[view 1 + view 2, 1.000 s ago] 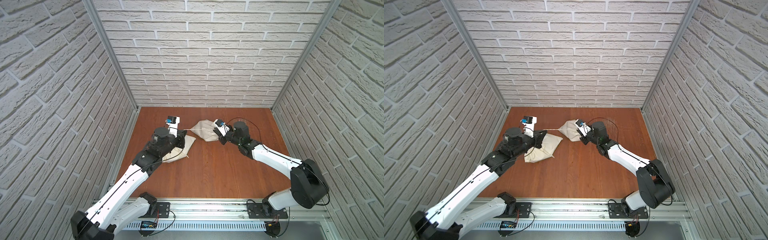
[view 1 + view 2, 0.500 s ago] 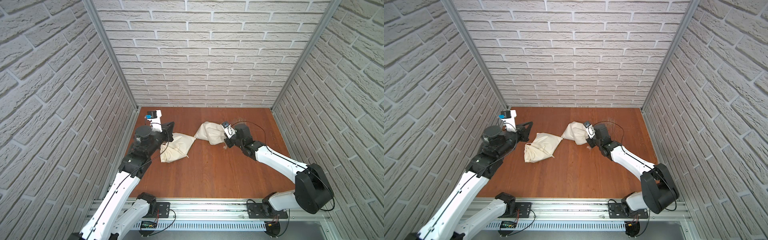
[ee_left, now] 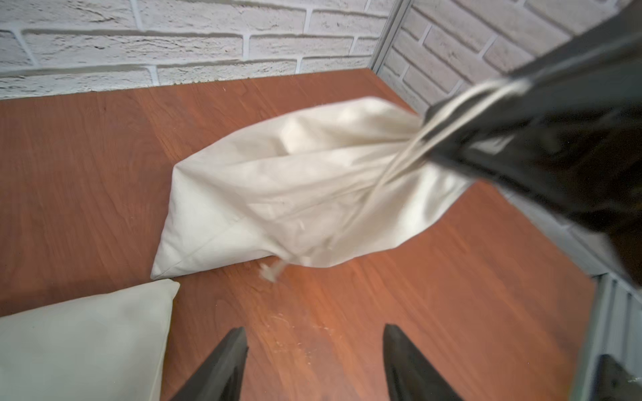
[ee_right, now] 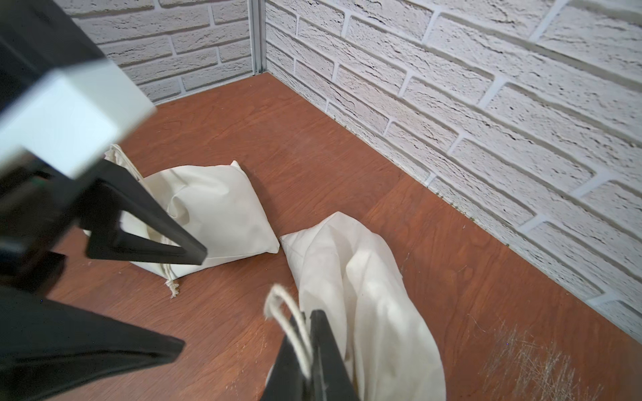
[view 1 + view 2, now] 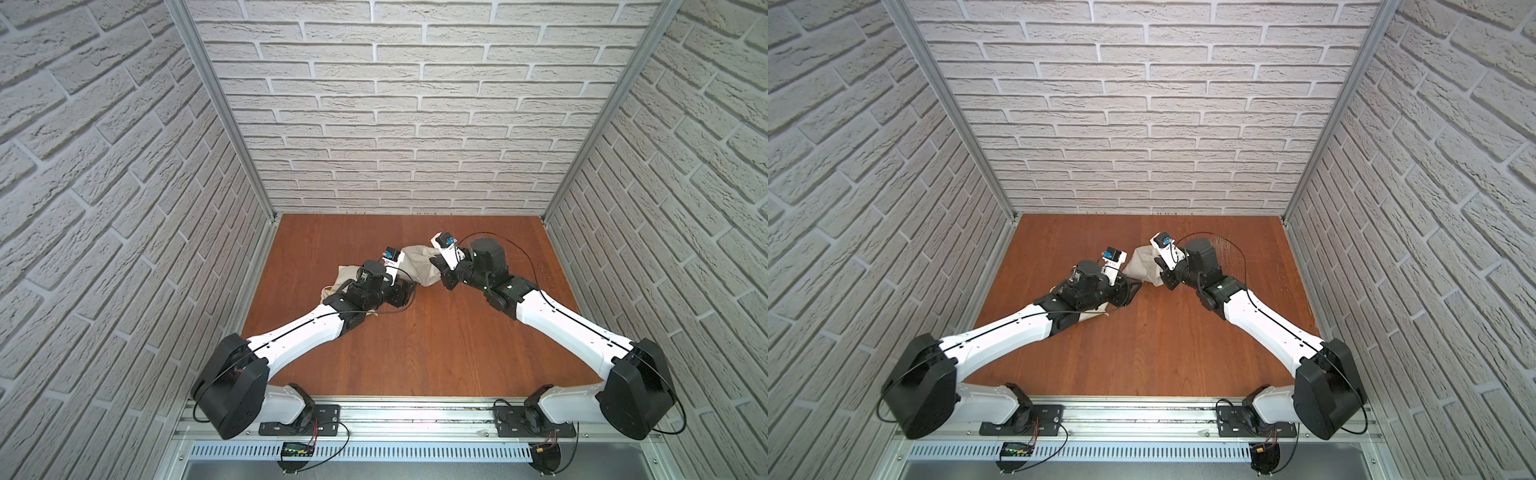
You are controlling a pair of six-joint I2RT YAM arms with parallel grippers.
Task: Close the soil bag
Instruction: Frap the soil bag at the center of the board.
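Reading the top views like a clock, with 12 at the back wall: the soil bag (image 5: 417, 266) sits on the wooden table (image 5: 415, 353) at about 12 o'clock from the middle, a little toward the back. It's plain cream cloth, and its neck is bunched up at the 3 o'clock end.

The right gripper (image 4: 305, 333) is at that end. Its jaws are clamped tight on the drawstring (image 4: 285, 312), and a loop of the cord pokes out past the fingertips. From the left wrist camera you can see the neck end pulled up toward that gripper while the bag's bottom corner rests on the wood.

The left gripper (image 3: 314, 333) has its jaws spread wide with nothing in them, hovering over bare table just at the bag's 7 o'clock side. It isn't touching any cloth that I can see.

There's a second cream bag (image 5: 345, 276) at roughly 10 o'clock from the table's middle, mostly hidden under the left arm in both top views. Its corner almost meets the soil bag's corner. Its cord end (image 4: 172, 288) is lying loose on the wood.
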